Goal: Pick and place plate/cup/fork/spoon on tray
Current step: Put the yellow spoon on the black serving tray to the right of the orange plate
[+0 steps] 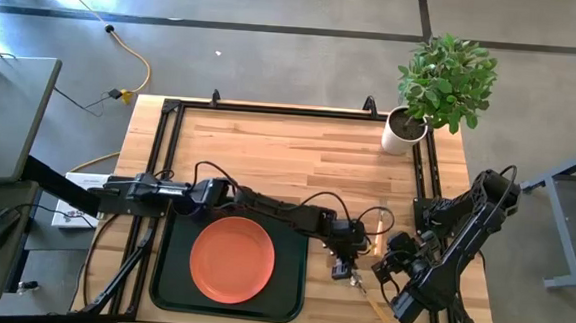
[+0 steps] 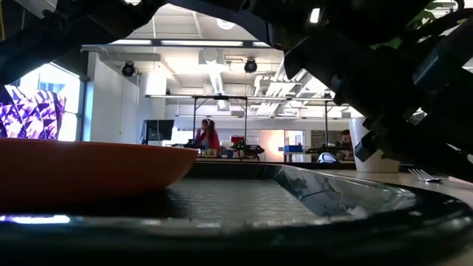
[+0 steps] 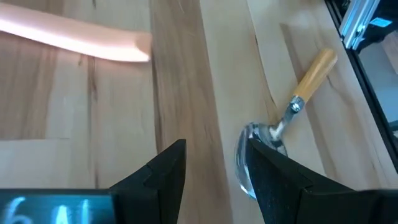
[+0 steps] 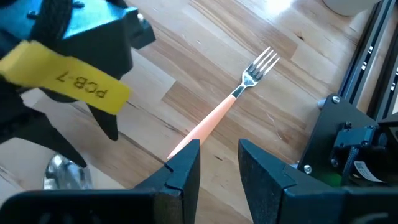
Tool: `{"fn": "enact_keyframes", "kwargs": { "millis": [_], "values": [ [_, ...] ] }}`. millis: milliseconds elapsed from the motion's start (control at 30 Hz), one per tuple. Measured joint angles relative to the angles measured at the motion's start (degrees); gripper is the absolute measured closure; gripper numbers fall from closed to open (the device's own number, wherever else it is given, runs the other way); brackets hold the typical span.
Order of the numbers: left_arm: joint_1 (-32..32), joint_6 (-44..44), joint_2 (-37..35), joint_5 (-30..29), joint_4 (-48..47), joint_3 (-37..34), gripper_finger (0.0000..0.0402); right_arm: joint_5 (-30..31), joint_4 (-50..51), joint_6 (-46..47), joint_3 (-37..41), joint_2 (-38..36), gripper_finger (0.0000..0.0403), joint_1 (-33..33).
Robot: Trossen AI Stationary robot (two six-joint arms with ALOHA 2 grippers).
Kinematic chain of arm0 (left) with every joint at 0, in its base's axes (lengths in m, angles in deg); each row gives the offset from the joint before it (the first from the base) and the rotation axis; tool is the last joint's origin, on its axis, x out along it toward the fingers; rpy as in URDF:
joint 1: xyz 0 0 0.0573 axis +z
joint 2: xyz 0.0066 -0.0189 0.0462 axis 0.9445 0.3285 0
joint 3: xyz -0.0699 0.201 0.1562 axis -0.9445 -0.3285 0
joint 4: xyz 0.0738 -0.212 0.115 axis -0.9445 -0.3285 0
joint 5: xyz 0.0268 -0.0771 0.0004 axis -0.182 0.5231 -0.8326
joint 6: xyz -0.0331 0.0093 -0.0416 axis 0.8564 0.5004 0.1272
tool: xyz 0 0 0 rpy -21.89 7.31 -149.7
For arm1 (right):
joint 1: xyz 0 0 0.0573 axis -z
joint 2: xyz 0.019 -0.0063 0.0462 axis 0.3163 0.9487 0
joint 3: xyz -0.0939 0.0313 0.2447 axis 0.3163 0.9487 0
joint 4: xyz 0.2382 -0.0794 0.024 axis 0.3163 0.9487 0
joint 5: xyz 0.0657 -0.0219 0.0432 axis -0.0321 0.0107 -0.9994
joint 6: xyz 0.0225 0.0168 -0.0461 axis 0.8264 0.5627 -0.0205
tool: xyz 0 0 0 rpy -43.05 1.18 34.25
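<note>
Spoon and fork approached on the table.
The open left hand (image 3: 214,171) is held over the spoon (image 3: 283,127); the open right hand (image 4: 219,163) is poised above the fork (image 4: 233,99).

1. In the high view the spoon (image 1: 372,300) is mostly visible between the two arms.
2. The fork (image 4: 231,94) handle's lower end disappears behind the right gripper (image 4: 219,163).
3. One finger (image 3: 280,180) of the left gripper (image 3: 214,171) covers part of the spoon's bowl.

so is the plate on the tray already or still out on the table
On the tray. In the high view the plate lies flat inside the tray rim; fork and spoon remain on the wood.
</note>
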Motion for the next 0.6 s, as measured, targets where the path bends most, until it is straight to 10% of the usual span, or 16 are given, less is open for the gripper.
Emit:
{"fn": "enact_keyframes", "kwargs": {
  "millis": [600],
  "values": [
    [-0.3,0.0,0.0,2.7,-4.4,0.0,0.0243,0.4,0.0,0.0,0.0,0.0,0.0304,0.0]
  ]
}}
